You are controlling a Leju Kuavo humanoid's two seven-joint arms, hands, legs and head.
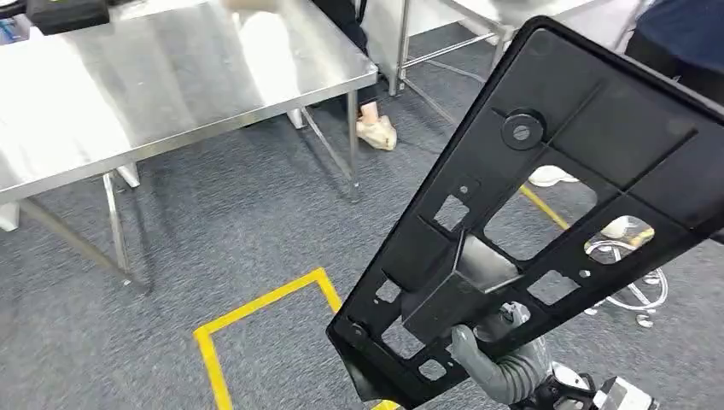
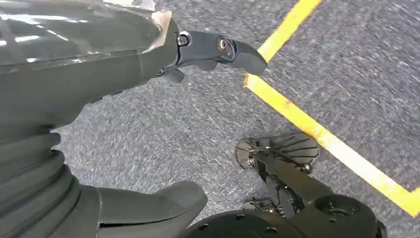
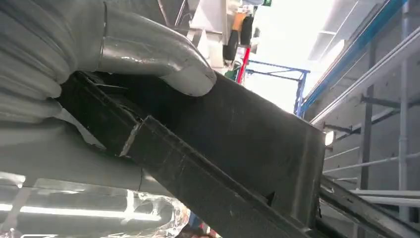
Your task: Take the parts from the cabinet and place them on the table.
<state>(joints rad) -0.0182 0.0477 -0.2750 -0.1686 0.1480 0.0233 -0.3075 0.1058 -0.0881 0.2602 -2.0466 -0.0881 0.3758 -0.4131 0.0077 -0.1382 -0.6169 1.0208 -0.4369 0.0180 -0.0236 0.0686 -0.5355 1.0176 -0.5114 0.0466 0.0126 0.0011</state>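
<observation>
A large flat black plastic part (image 1: 546,205) with several cut-outs and ribs is held up in the air at the right of the head view, tilted. My right hand (image 1: 495,354) grips it at its lower end, the grey thumb pressed on its face. In the right wrist view the thumb (image 3: 163,64) lies over the edge of the black part (image 3: 237,148). My left hand (image 2: 124,54) hangs over the grey carpet with its dark fingers (image 2: 223,49) stretched out and nothing in it. The steel table (image 1: 154,77) stands at the upper left.
Yellow tape lines (image 1: 256,312) mark the grey carpet below the table. A person's legs and shoe (image 1: 376,128) are beside the table's far corner. A second steel table (image 1: 487,17) stands further back. A chair base (image 1: 636,295) is at the right.
</observation>
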